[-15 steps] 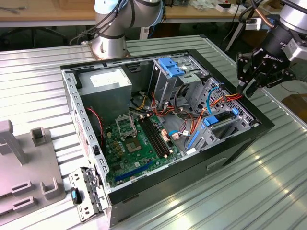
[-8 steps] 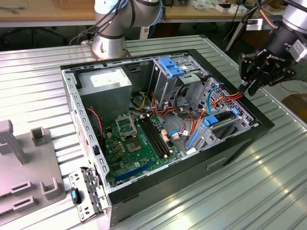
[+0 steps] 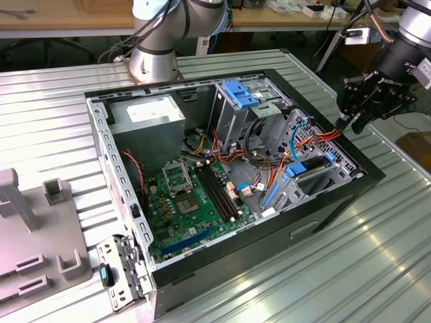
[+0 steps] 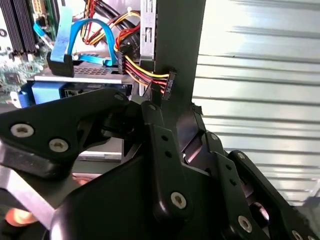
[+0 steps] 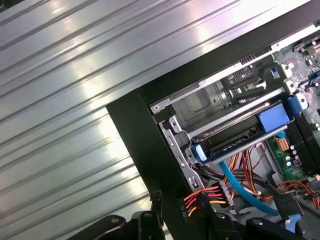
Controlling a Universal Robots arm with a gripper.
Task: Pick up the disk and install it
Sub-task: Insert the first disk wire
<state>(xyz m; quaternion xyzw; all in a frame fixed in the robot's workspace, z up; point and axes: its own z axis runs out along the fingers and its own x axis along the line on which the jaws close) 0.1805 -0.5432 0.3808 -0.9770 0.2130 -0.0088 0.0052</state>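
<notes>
Jaws apart and empty, the gripper [image 3: 351, 124] hangs over the wall of an open computer case [image 3: 269, 250] at the exterior view's right, tilted down towards the rim. The case lies on a ribbed metal worktop [image 3: 337, 282] with its insides facing up. In both wrist views the black rim of the case wall runs up between the jaws. A small black power connector [image 4: 170, 82] on red, yellow and orange wires sits against that rim, just beside the jaw tips. The first wrist view shows the same connector [image 5: 182, 210] close to the gripper [image 5: 179, 202].

The disk [image 3: 313, 166] is inside the case, lying flat in the drive cage [image 3: 296, 192], near the gripper but apart from it. In the first wrist view the disk [image 5: 235, 141] shows as a dark slab with bright blue plastic at either end, slotted between the cage's grey metal shelves. A blue data cable [image 5: 242, 187] runs from just under one end of the disk towards the coloured wires.

Farther in, the green motherboard [image 3: 195, 208] covers the case floor, and a grey power-supply box [image 3: 148, 113] sits in the far corner. The arm's base [image 3: 155, 60] stands behind the case. A grey fixture [image 3: 27, 256] rests on the worktop at the exterior view's left, well apart from the case.
</notes>
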